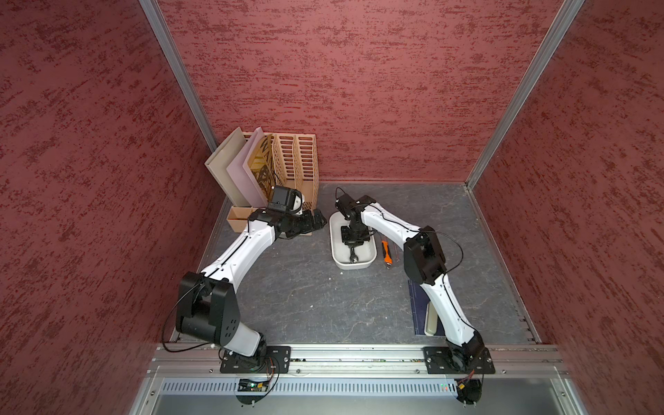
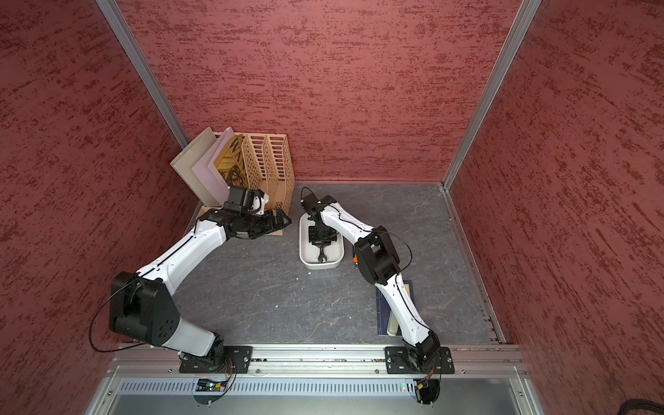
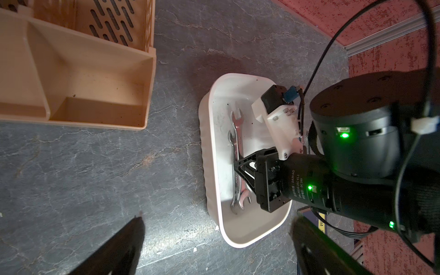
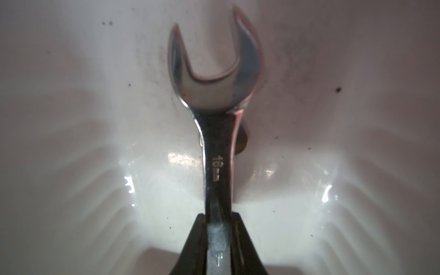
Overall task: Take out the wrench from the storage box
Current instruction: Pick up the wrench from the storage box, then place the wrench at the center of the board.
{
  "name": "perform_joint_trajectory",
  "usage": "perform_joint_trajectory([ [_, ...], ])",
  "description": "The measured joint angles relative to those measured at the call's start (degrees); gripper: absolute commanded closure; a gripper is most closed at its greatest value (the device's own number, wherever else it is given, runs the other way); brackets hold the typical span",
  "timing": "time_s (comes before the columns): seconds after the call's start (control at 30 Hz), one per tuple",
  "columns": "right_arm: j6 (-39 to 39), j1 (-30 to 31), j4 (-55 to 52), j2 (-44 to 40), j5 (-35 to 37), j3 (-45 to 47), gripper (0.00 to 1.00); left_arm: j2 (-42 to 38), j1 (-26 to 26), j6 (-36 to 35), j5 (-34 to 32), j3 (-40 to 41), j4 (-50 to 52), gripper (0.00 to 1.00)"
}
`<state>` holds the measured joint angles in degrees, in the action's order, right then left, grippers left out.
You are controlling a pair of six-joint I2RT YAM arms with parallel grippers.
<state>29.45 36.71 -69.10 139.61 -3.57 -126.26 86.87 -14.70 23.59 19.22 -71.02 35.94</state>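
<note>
Our right gripper (image 4: 218, 217) tight on the wrench (image 4: 209, 95), the storage box (image 4: 71, 119) around it; our left gripper (image 3: 216, 220) with jaws wide apart.

We'd call this a lab robot cell, not a home shop: red textured wall panels (image 1: 359, 90) in aluminium framing (image 1: 524, 90), left arm (image 1: 244, 248) and right arm (image 1: 391, 224) bolted to a metal rail (image 1: 359, 354) at 6 o'clock, and a grey slate-look tabletop (image 1: 305, 287).

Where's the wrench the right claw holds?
The wrench is inside the white storage box, which a top view shows just right of the tan file rack; its shank is pinched in the right claw.
</note>
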Motion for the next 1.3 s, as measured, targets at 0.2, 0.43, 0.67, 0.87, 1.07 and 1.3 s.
perform_joint_trajectory([
  [0.2,-0.35,0.00,-0.33,-0.66,0.94,-1.64,0.92,0.00,-0.04,0.00,0.00,-0.02,0.00,0.00],
  [0.43,-0.35,0.00,-0.72,-0.87,1.29,-1.81,0.94,0.00,-0.04,0.02,0.00,0.00,0.00,0.00],
  [0.67,-0.37,0.00,-1.46,-0.87,2.16,-4.22,0.95,0.00,-0.04,0.00,0.00,-0.02,0.00,0.00],
  [0.87,-0.35,0.00,-1.97,-2.38,3.41,-5.31,0.96,0.00,-0.04,0.00,0.00,0.00,0.00,0.00],
  [1.07,0.07,0.00,-0.70,-9.40,4.09,1.05,0.96,-0.63,-0.17,0.00,-0.02,-0.02,0.00,0.00],
  [1.3,2.36,1.01,3.80,-22.01,5.22,17.53,0.97,-2.27,-2.21,-0.02,-0.55,-0.02,0.04,0.00],
])
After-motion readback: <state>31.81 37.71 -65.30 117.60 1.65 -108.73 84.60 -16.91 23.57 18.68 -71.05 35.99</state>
